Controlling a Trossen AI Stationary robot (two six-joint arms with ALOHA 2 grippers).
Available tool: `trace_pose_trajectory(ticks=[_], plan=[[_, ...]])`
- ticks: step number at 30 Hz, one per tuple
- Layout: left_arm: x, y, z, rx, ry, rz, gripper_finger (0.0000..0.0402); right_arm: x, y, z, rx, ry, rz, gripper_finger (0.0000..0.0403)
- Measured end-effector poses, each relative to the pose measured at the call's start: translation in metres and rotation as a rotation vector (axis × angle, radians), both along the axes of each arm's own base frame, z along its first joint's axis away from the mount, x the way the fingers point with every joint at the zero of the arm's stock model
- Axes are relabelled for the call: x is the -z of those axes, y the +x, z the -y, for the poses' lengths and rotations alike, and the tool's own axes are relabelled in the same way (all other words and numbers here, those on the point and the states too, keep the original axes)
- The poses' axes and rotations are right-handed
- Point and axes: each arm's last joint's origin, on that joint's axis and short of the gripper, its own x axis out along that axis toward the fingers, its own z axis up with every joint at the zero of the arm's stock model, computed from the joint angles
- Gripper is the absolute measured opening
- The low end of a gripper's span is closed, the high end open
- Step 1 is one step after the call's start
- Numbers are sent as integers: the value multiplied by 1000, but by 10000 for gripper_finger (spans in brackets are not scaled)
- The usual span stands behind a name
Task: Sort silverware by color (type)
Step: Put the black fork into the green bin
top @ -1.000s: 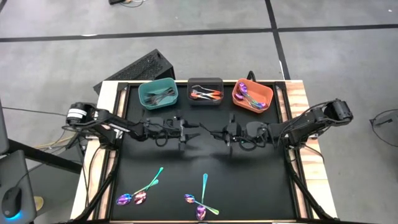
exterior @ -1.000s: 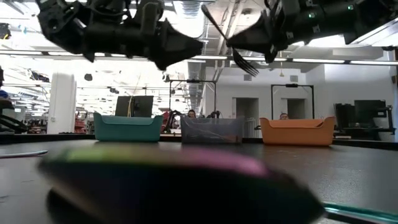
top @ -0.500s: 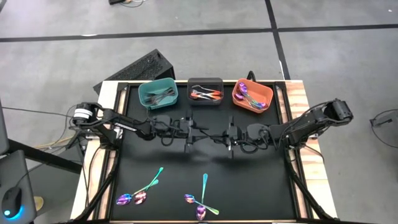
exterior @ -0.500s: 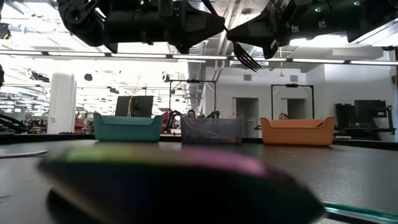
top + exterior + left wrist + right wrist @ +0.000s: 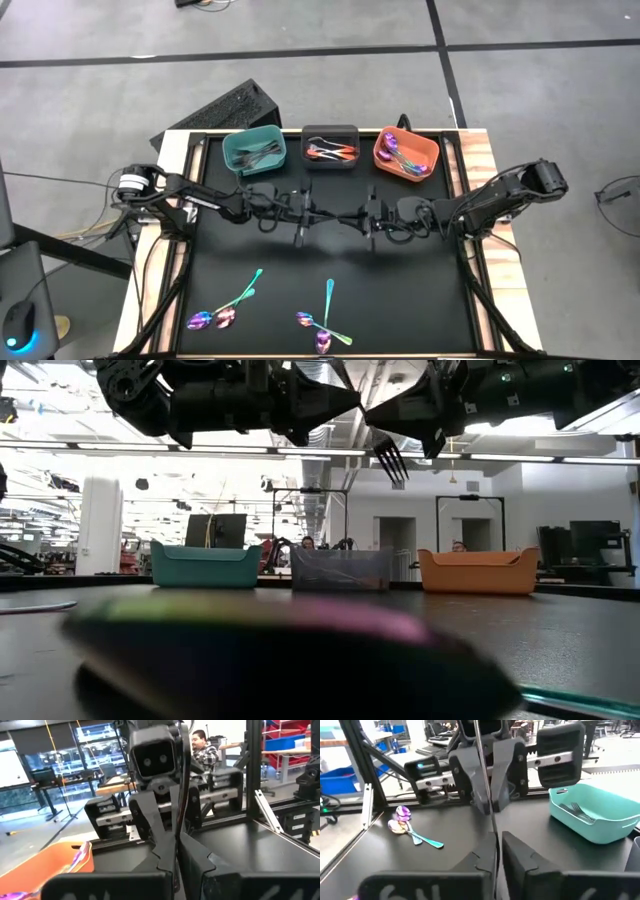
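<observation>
A dark grey fork [image 5: 390, 457] hangs tines down in mid-air over the middle of the table, between my two grippers, which meet tip to tip. My left gripper [image 5: 322, 211] reaches in from the table's left and is shut on the fork's handle. My right gripper [image 5: 347, 214] faces it from the right. In the right wrist view its fingers [image 5: 516, 854] stand a narrow gap apart on either side of the handle [image 5: 482, 770]. Whether they touch the handle I cannot tell. My left gripper pinches the fork's thin handle [image 5: 179, 827] between its two fingers, partway along its length. The fingers come in level from the table's left and lie across the handle. The fork stands nearly upright, tines [image 5: 392, 460] below the fingertips, lifted clear of the table.
At the far edge stand a teal bin [image 5: 252, 150] with grey pieces, a dark grey bin [image 5: 331, 147] with orange-red ones and an orange bin [image 5: 405, 153] with purple ones. Iridescent spoons lie near the front at the left [image 5: 225, 310] and centre [image 5: 325, 318].
My left gripper has moved toward the table's right, up to my right gripper's tips, and has shut on the fork's handle. The fork's tines have swung a little, from slanting to nearly straight down.
</observation>
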Motion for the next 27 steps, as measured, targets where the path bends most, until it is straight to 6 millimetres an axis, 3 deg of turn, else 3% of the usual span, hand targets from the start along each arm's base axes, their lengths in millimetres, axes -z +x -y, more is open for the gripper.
trace_pose_trajectory(ticks=[4,7,11,15,21,27], plan=[[2,-2,-5,-41,-1,-65,0,0,0,1,32,14,5,81],[-3,-12,-10,-166,20,-161,0,0,-1,0,123,18,8,101],[-19,-36,-15,-375,93,-291,0,2,-4,1,299,-6,-16,115],[-34,-67,-24,-608,175,-427,0,5,-4,5,356,-9,-45,118],[-37,-104,-58,-896,220,-607,0,6,-4,9,371,5,-45,118],[-24,-123,-94,-1043,200,-813,0,5,-4,9,370,11,-35,118]])
